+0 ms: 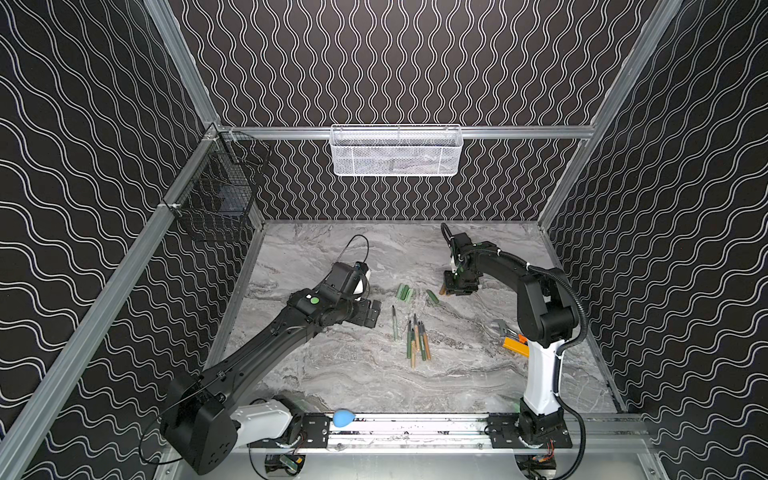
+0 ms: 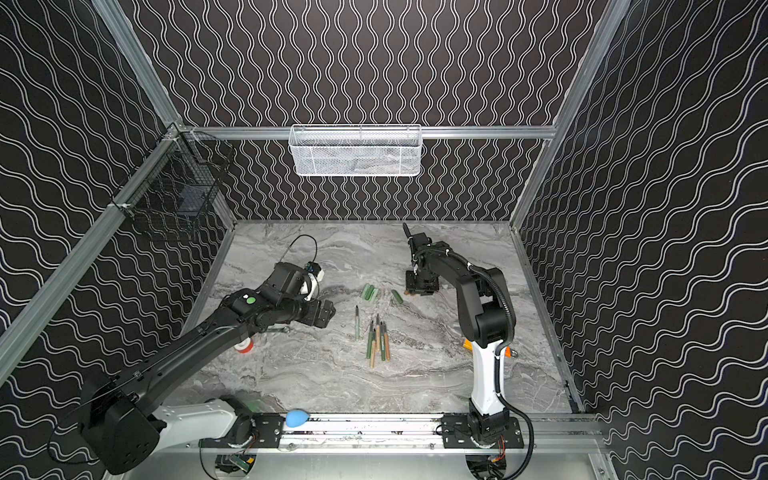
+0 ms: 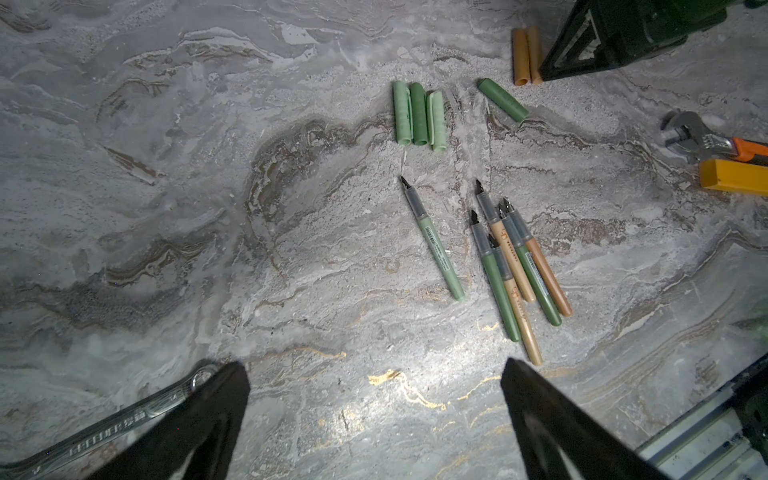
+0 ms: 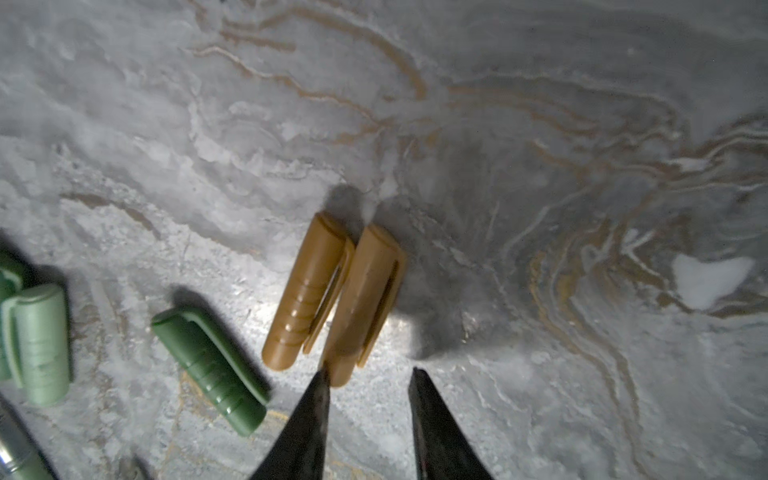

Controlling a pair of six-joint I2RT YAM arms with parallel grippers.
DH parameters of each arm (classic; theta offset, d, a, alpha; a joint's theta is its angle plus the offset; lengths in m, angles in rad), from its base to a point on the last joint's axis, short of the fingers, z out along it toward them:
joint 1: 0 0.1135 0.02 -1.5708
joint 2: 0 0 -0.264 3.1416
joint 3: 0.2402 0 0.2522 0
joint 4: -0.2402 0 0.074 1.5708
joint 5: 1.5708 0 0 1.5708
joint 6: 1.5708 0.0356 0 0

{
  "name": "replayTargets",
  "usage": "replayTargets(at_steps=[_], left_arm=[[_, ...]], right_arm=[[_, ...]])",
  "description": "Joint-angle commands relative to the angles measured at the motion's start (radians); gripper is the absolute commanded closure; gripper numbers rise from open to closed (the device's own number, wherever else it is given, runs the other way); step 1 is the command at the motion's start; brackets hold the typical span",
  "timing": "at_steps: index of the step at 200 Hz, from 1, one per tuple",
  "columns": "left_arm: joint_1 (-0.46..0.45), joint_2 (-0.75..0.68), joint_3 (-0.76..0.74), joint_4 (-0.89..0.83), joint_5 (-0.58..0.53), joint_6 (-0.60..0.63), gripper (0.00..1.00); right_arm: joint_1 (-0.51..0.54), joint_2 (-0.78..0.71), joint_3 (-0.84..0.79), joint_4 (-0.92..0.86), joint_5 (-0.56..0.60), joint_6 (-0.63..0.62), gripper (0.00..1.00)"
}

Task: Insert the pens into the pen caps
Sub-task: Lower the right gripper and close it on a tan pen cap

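Several pens lie mid-table: a pale green pen [image 3: 434, 245] [image 1: 394, 323] lies alone, beside a bunch of green and tan pens [image 3: 519, 266] [image 1: 417, 338]. Beyond them lie three green pen caps [image 3: 419, 114] [image 1: 405, 292], a dark green cap [image 3: 503, 99] [image 4: 208, 370] and two tan caps [image 4: 307, 291] side by side. My right gripper [image 4: 370, 374] [image 1: 453, 291] is low over the tan caps and open. The end of the nearer tan cap [image 4: 365, 299] sits between its fingers, touching one, with a gap to the other. My left gripper [image 3: 374, 365] [image 1: 372, 316] hangs wide open and empty, left of the pens.
A silver wrench [image 3: 104, 428] lies under the left gripper. An adjustable wrench [image 3: 698, 139] and a yellow utility knife [image 3: 733, 176] lie by the right arm's base. A red and white tape roll [image 2: 245, 345] sits under the left arm. A white basket [image 1: 396, 151] and a black wire basket [image 1: 216, 195] hang on the walls.
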Motion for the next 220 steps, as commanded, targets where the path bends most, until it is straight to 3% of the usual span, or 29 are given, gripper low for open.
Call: replayTargets(at_steps=[1,53,94,130,220], left_arm=[[0.000,-0.009,-0.002,0.028,-0.017,-0.018,0.01],[0.000,-0.024,-0.011,0.039,-0.014,-0.028,0.01],[0.001,-0.020,-0.004,0.027,-0.019,-0.006,0.01],[0.001,-0.017,0.004,0.022,-0.030,0.004,0.01],[0.001,-0.003,0.024,0.024,-0.050,0.008,0.01]], right_arm=[[0.000,0.000,0.003,-0.037,0.020,-0.013,0.67],[0.001,0.016,0.012,-0.034,0.025,-0.019,0.68],[-0.001,0.020,0.051,-0.035,0.002,-0.013,0.58],[0.000,0.049,0.079,-0.047,0.007,-0.016,0.57],[0.003,0.070,0.068,-0.081,0.064,-0.045,0.69]])
